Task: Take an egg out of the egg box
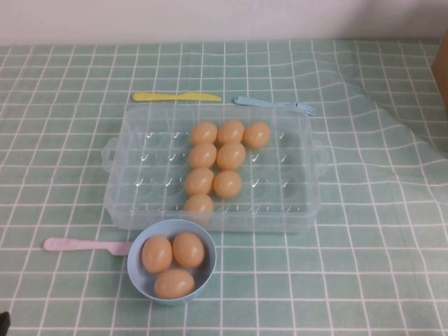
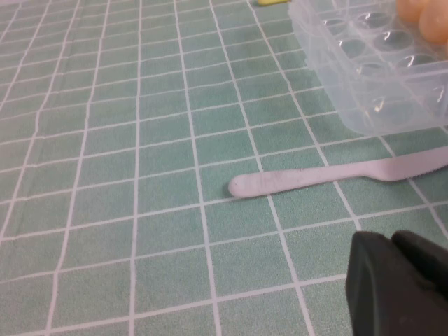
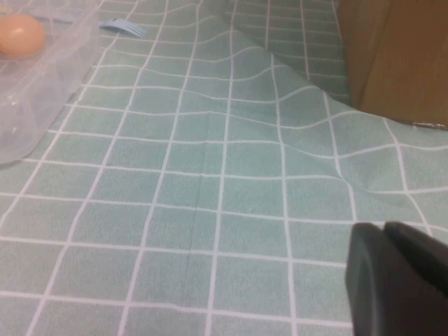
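Observation:
The clear plastic egg box (image 1: 140,175) lies mid-table with several orange-tan eggs in its middle cups, three being in the back row. Neither arm shows in the high view. My left gripper (image 2: 392,241) hovers over the cloth, shut and holding nothing, short of a corner of the egg box (image 2: 371,77). My right gripper (image 3: 385,227) is also shut and holds nothing, over bare cloth well away from the egg box (image 3: 35,91) and an egg (image 3: 21,35) inside it.
A light-blue bowl (image 1: 138,276) with three eggs stands in front of the box. A pink knife (image 1: 84,245) (image 2: 329,176) lies left of the bowl. Behind the box lie a yellow knife (image 1: 175,96) and a blue fork (image 1: 273,105) (image 3: 124,28). A brown block (image 3: 392,56) stands at the right, where the cloth is wrinkled.

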